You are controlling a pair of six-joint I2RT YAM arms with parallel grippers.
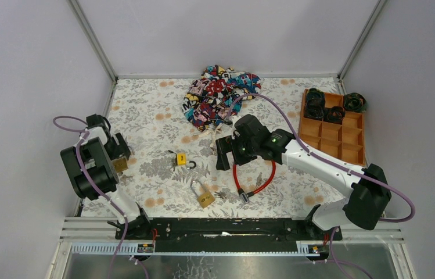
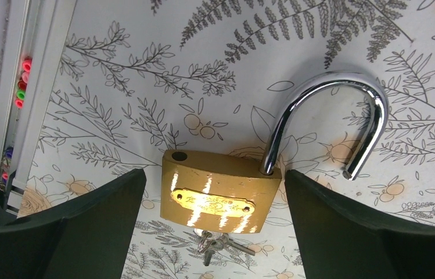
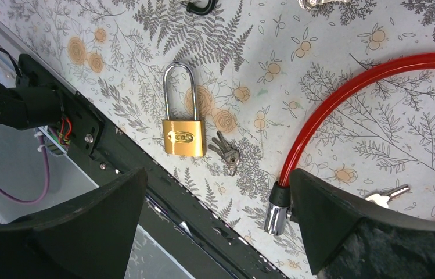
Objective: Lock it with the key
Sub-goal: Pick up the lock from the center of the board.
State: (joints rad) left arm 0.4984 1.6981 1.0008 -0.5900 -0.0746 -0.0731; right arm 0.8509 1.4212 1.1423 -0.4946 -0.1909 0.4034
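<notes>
Floral table (image 1: 157, 104): three padlocks (image 1: 120, 164) (image 1: 181, 158) (image 1: 205, 196), one red cable lock (image 1: 264, 181); both end effectors (image 2: 214, 177) (image 3: 218, 174) spread

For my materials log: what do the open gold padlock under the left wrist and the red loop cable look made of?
The open gold padlock body looks like brushed brass, given its streaky glare; its shackle is mirror-bright, probably chromed steel. The red loop cable seems sheathed in glossy plastic; core hidden.

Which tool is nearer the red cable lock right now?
Right. The right tool hovers beside the red cable lock; the left tool is far off, straddling an open brass padlock.
</notes>
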